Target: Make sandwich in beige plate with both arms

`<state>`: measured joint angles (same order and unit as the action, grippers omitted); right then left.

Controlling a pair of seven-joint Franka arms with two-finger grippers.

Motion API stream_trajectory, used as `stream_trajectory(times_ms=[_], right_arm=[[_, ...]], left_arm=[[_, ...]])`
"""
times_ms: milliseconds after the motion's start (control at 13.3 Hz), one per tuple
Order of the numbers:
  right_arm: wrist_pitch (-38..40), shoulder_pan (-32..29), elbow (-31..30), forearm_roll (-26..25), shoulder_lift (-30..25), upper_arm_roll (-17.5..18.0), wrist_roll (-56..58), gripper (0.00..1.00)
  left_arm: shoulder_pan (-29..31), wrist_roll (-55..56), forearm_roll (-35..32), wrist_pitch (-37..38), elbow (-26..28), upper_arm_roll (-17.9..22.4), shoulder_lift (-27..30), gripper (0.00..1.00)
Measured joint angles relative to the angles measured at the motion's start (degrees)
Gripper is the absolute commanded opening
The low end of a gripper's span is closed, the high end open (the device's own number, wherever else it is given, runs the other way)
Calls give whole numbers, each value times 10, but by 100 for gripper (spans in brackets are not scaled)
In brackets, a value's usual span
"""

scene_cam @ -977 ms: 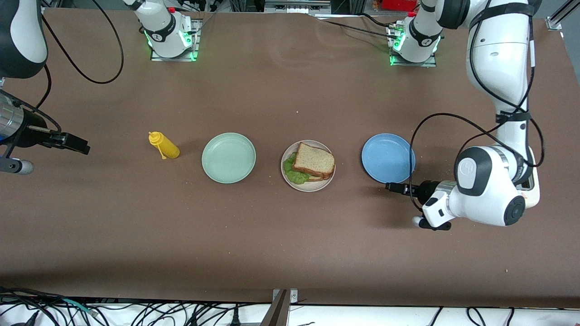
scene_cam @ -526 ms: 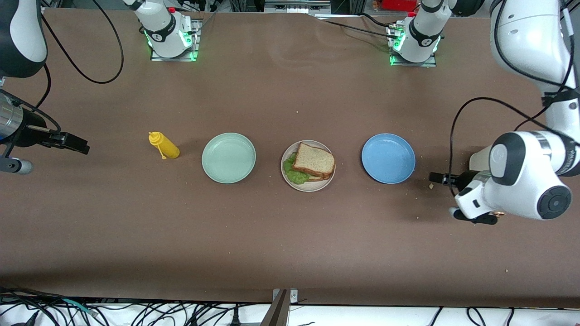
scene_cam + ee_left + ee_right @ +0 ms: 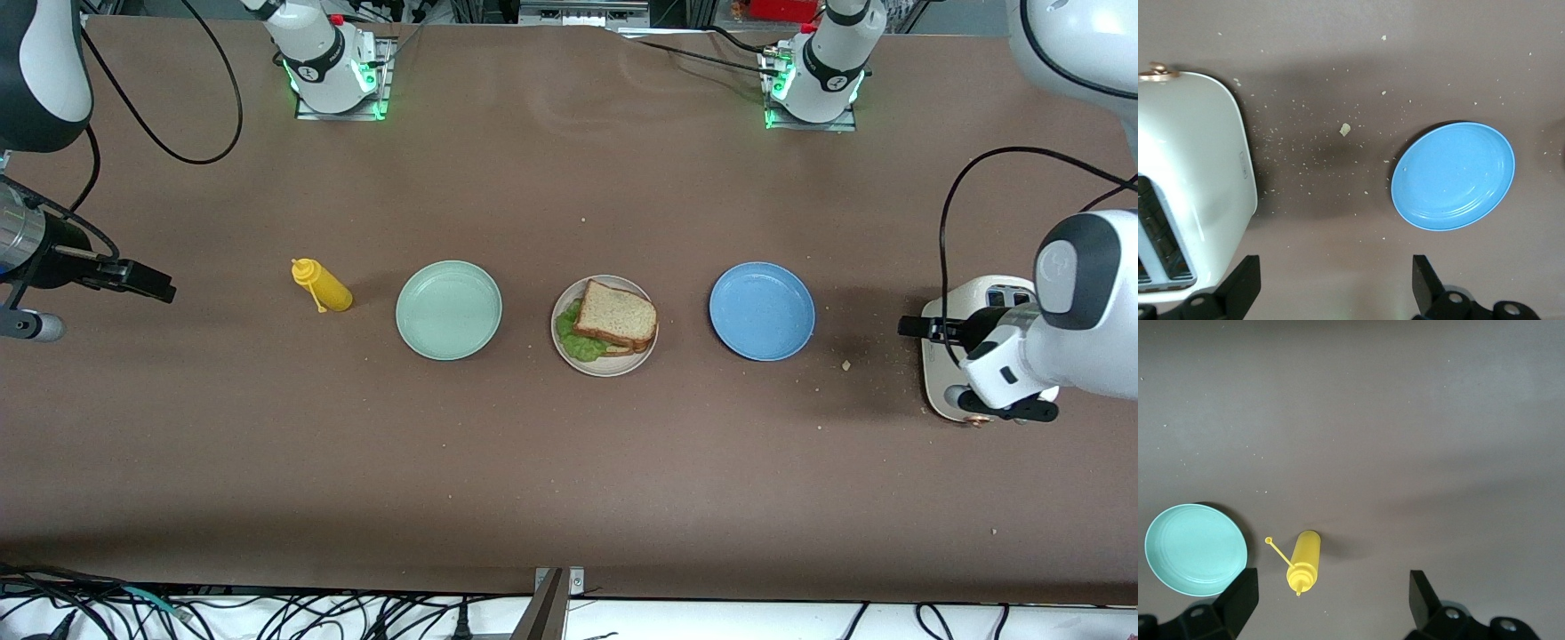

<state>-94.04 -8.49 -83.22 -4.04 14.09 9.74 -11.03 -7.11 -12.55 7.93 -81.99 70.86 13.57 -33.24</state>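
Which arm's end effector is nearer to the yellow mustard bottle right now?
The right. Its open end effector is up off the table toward the right arm's end, beside the yellow mustard bottle. The left end effector, open and empty, is at the toaster, past all three plates.

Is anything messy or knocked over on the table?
Yes. The yellow bottle stands upright beside the green plate, and crumbs are scattered between the toaster and the blue plate.

A: What lay on the brown table [image 3: 533,462]?
B: In a row: yellow squeeze bottle [image 3: 323,284], mint green plate [image 3: 448,310], beige plate [image 3: 642,354], blue plate [image 3: 761,311], white toaster [image 3: 944,391]; crumbs [image 3: 1345,129] scattered.
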Motion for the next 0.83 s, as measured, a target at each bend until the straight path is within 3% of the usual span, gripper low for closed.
stream_trajectory(times_ms=[301,826], right_arm=[[0,0,0,0,0,0,0,100],[0,0,1,0,-2,1,0,100]], left_arm=[[11,-70,0,15,0,12,29,100],[17,-76,-23,21,0,17,51,100]])
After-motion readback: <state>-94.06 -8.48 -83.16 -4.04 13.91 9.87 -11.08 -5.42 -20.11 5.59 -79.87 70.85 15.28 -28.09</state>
